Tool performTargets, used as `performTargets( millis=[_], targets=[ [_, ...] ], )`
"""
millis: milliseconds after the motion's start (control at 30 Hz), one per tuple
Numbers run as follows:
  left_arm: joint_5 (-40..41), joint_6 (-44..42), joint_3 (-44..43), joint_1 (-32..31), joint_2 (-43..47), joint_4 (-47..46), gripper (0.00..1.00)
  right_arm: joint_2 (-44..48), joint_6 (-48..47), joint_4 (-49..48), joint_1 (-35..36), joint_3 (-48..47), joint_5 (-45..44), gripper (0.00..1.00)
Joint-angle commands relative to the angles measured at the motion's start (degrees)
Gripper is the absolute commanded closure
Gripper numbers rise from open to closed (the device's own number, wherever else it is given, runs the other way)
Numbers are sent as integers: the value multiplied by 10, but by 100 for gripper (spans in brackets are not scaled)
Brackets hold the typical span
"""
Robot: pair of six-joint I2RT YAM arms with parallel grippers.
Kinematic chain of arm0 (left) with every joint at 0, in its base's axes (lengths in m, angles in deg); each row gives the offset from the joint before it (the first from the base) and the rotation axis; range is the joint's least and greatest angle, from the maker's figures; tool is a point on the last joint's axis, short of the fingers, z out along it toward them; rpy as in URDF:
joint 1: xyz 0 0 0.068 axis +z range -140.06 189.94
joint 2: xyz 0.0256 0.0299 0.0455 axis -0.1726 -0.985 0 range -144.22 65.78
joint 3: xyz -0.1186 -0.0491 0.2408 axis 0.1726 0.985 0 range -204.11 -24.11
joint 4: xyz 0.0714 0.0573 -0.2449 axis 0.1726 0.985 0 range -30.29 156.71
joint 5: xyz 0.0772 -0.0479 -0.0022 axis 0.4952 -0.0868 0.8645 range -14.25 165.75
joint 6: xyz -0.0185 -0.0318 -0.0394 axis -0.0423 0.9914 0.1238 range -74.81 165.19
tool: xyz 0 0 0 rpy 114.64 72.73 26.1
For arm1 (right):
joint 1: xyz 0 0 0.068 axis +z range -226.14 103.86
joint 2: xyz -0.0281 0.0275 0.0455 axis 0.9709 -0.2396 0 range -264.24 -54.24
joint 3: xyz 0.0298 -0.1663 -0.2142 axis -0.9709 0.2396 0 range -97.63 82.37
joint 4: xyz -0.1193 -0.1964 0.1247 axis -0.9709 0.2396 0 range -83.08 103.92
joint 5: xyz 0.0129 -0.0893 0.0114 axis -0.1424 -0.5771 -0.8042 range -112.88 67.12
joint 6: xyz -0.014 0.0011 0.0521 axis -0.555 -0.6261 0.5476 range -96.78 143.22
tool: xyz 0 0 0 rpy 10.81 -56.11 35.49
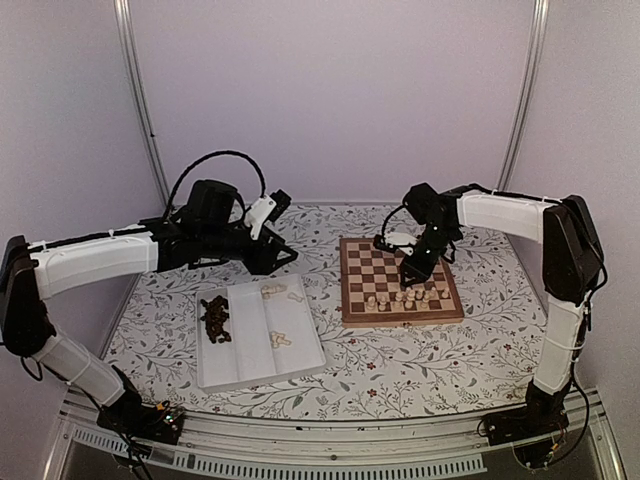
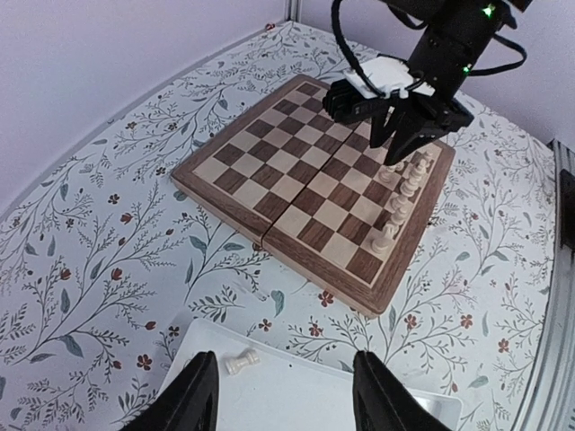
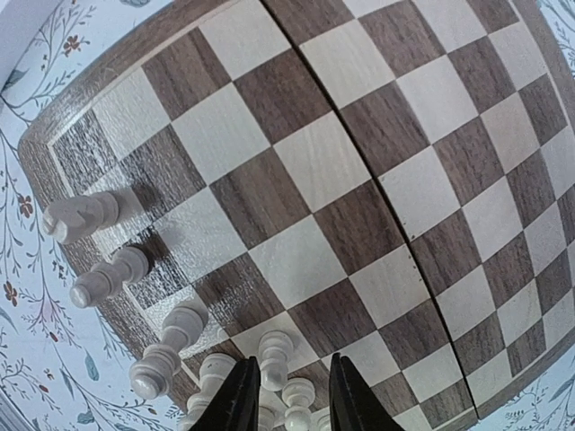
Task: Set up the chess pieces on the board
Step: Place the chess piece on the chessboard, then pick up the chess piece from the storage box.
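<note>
Crowding is your risk: the right gripper [image 3: 289, 366], jaws parted around a standing cream pawn [image 3: 274, 347], could topple it or its neighbours [image 3: 169, 334] if you lift askew.

No text, label, brand, number or sign can be read in any of the views. No lettering can be made out on the square wooden chessboard with dark brown and light tan squares [image 1: 400, 262], and none on the white rectangular three-compartment tray [image 1: 250, 368].
</note>
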Motion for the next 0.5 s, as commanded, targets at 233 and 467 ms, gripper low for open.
performTargets(
  millis=[233,467],
  targets=[
    [54,38,-30,6,-45,47,49,52,17,-24,-9,-50,30,69],
    [108,50,-96,7,-121,142,55,112,46,-163,-9,35,160,70]
  ],
)
